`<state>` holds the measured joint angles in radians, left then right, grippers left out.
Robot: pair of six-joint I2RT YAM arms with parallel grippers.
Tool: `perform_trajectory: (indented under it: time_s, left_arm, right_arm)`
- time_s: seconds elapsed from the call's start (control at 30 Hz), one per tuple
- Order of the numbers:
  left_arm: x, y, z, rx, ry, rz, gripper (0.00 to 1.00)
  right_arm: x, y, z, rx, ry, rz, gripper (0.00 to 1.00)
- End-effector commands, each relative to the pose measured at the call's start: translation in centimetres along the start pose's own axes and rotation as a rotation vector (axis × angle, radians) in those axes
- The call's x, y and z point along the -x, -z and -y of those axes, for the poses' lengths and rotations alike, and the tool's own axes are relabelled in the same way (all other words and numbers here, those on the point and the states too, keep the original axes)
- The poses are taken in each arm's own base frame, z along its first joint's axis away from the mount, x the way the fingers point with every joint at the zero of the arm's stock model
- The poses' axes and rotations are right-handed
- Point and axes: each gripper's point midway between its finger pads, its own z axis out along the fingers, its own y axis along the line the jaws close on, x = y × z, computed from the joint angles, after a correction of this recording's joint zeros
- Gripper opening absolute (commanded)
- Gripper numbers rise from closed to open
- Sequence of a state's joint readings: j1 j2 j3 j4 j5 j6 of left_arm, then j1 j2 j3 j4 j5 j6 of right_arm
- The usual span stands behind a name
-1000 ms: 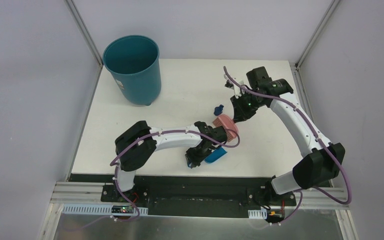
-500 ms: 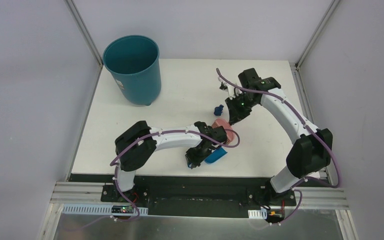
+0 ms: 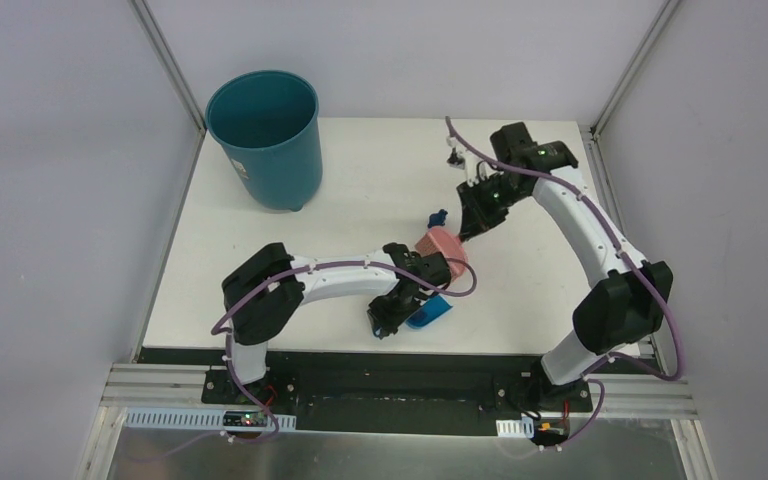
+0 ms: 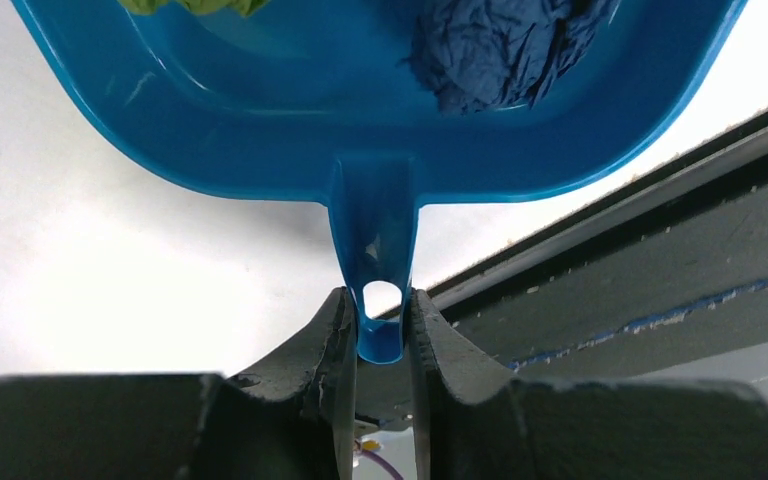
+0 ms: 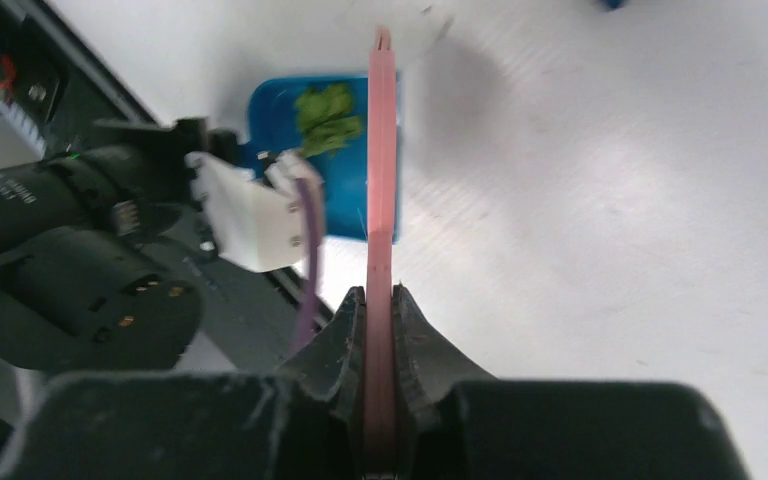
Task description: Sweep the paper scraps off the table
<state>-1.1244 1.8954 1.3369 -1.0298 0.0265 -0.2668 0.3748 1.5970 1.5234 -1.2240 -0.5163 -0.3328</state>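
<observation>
My left pincer [image 4: 380, 322] is clenched on the very tip of the blue dustpan [image 4: 360, 120], its fingers pinching the handle around the hang-hole; the pan lies straight ahead of it on the table [image 3: 360, 180]. Two of the paper scraps [image 4: 500, 50] sit inside, a dark blue one ahead to the right and an olive-green wad [image 5: 328, 118] ahead to the left.

My right pincer [image 5: 380, 300] is clamped on the pink brush [image 5: 381, 150], whose flat handle runs straight out from between the fingers; the pan lies ahead and to the left of it, and a loose blue scrap [image 3: 437, 217] lies beyond the brush tip to the right, apart from both. Whether more scraps hide under my arms I cannot tell.

What worries me: I hold the pan only by the handle's end, so a firm push from the brush could swing the pan round or lift its lip, and the scrap would slide under it; too brisk a stroke could flick the light wad past the pan, or off the table. My two wrists are close together here, so a long stroke risks knocking the brush against my left arm; any jolt could tip out the wads already in the pan.
</observation>
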Motion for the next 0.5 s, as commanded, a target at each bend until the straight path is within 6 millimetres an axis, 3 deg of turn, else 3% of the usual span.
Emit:
perform_trajectory:
  time_s: [0.0,0.17,0.47]
  left_arm:
    - [-1.0,3.1,-0.4,-0.007,0.024,0.055,0.00]
    - [-2.9,4.7,-1.1,0.008,0.050,0.036,0.00]
    - [-4.6,4.6,-2.5,0.045,0.109,-0.027,0.00]
  right_arm:
    - [4.2,4.6,2.9,-0.159,0.050,0.136,0.00]
    - [8.2,6.4,7.3,-0.377,0.113,0.176,0.00]
    - [13.4,3.4,14.6,-0.548,0.124,0.158,0.00]
